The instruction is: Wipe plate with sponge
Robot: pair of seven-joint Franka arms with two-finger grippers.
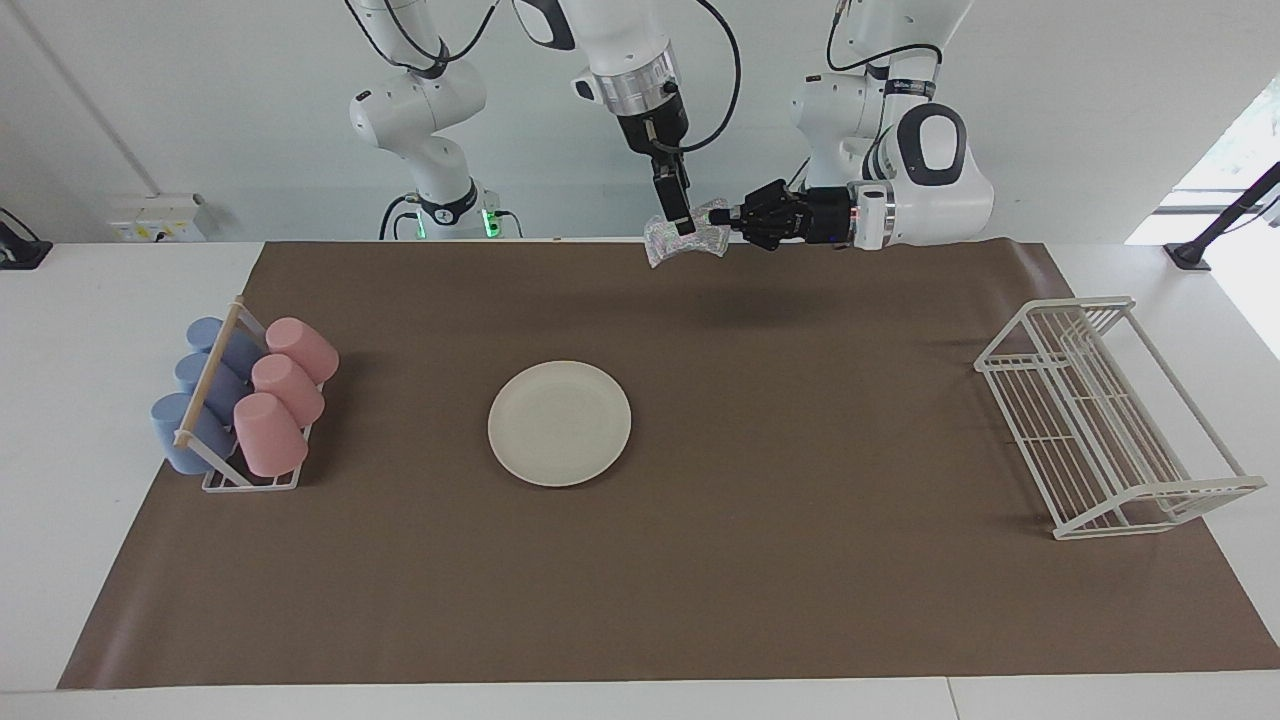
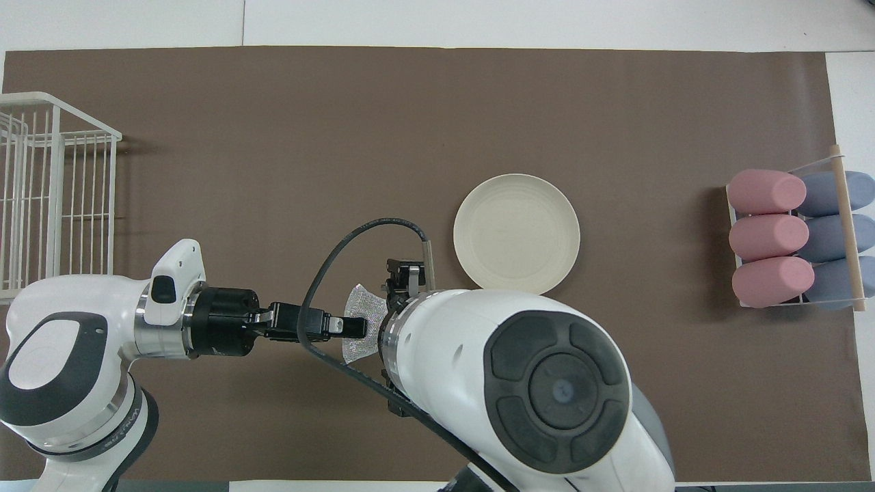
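sponge (image 1: 686, 238) up in the air, pinched by left tool (image 1: 716, 216), right tool (image 1: 681, 222) open beside it | plate (image 1: 559, 423) mid worktop | risk: left tool lets go, sponge drops

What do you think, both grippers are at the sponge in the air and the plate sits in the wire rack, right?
Not quite. The facing view shows the plate lying on the brown mat, not in the wire rack. The left gripper and right gripper are indeed at the sponge in the air.
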